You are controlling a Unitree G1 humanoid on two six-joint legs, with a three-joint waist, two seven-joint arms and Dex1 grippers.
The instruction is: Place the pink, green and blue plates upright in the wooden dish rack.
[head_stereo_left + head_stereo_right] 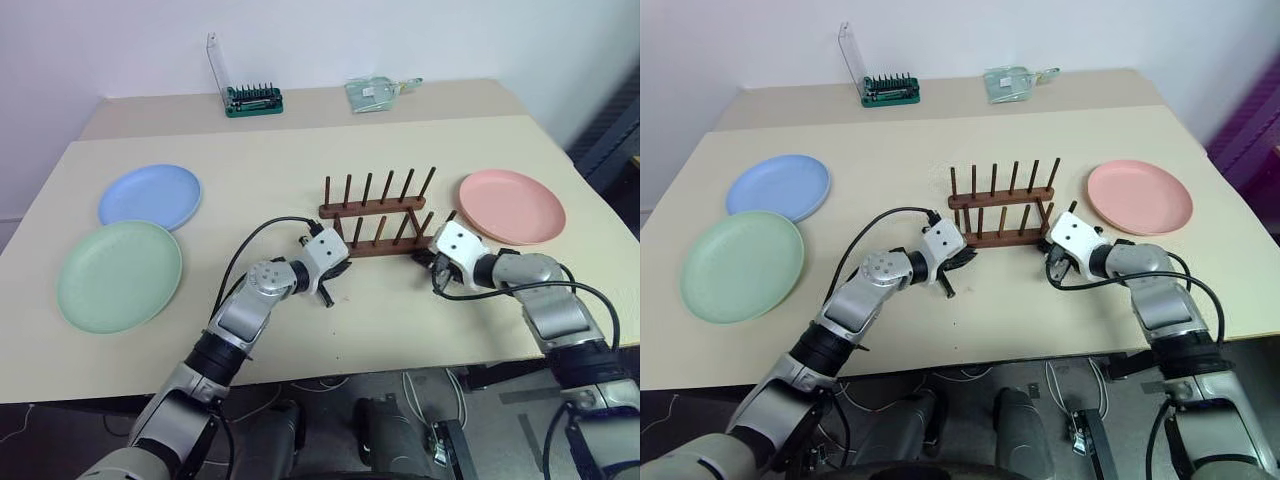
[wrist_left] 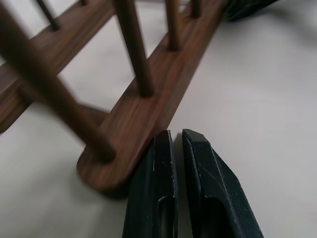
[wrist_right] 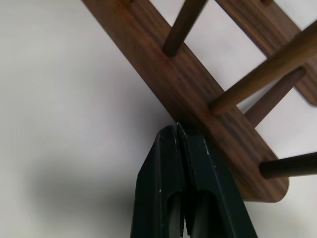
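Note:
The wooden dish rack (image 1: pixel 378 215) stands mid-table with its pegs upright and nothing in it. My left gripper (image 1: pixel 340 270) is shut at the near left end of its front rail (image 2: pixel 148 114), fingertips against the rail's edge and holding nothing. At the rail's right end (image 3: pixel 198 94) my right gripper (image 1: pixel 428 258) is likewise shut, its tips touching the wood. The blue plate (image 1: pixel 150 195) and the green plate (image 1: pixel 120 275) lie flat at the left of the table. To the right of the rack, the pink plate (image 1: pixel 512 206) also lies flat.
A green toothed holder with a clear lid (image 1: pixel 252 98) and a clear packet (image 1: pixel 375 92) sit at the back of the table. The table's front edge (image 1: pixel 380 365) runs under both forearms.

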